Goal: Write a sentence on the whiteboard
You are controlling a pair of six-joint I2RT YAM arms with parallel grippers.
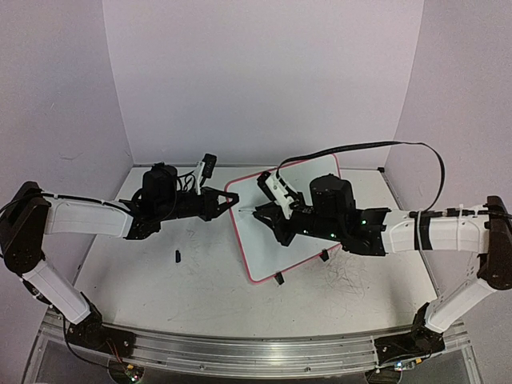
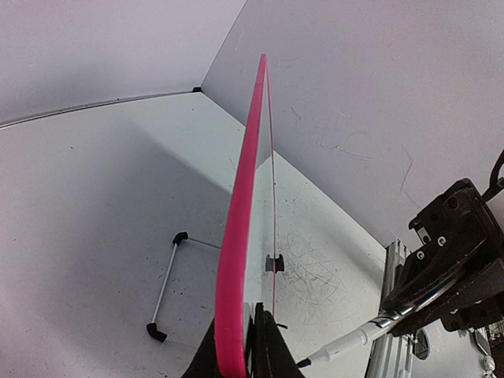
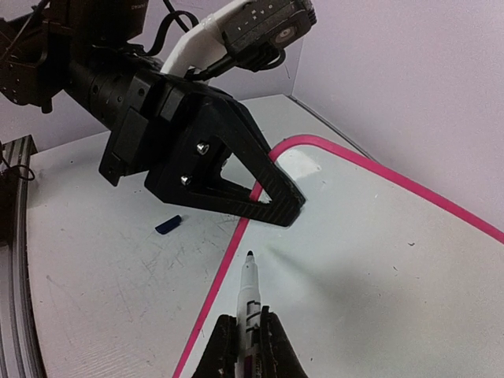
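Observation:
The whiteboard (image 1: 268, 252), white with a pink rim (image 2: 235, 252) and small black feet, lies skewed at the table's middle. My left gripper (image 1: 233, 200) is shut on its left corner, and the rim runs edge-on between the jaws in the left wrist view (image 2: 240, 358). My right gripper (image 1: 270, 216) is shut on a white marker (image 3: 250, 295). The marker's dark tip (image 3: 250, 254) is uncapped and sits just above the board near the left gripper (image 3: 260, 189). The sentence is not in view; the board face (image 3: 378, 260) that shows is blank.
A small dark marker cap (image 1: 178, 256) lies on the table left of the board (image 3: 168, 224). A thin metal rod with black ends (image 2: 165, 283) is part of the board's stand. The table is scuffed with old scribbles (image 2: 315, 276). White walls close in behind and at both sides.

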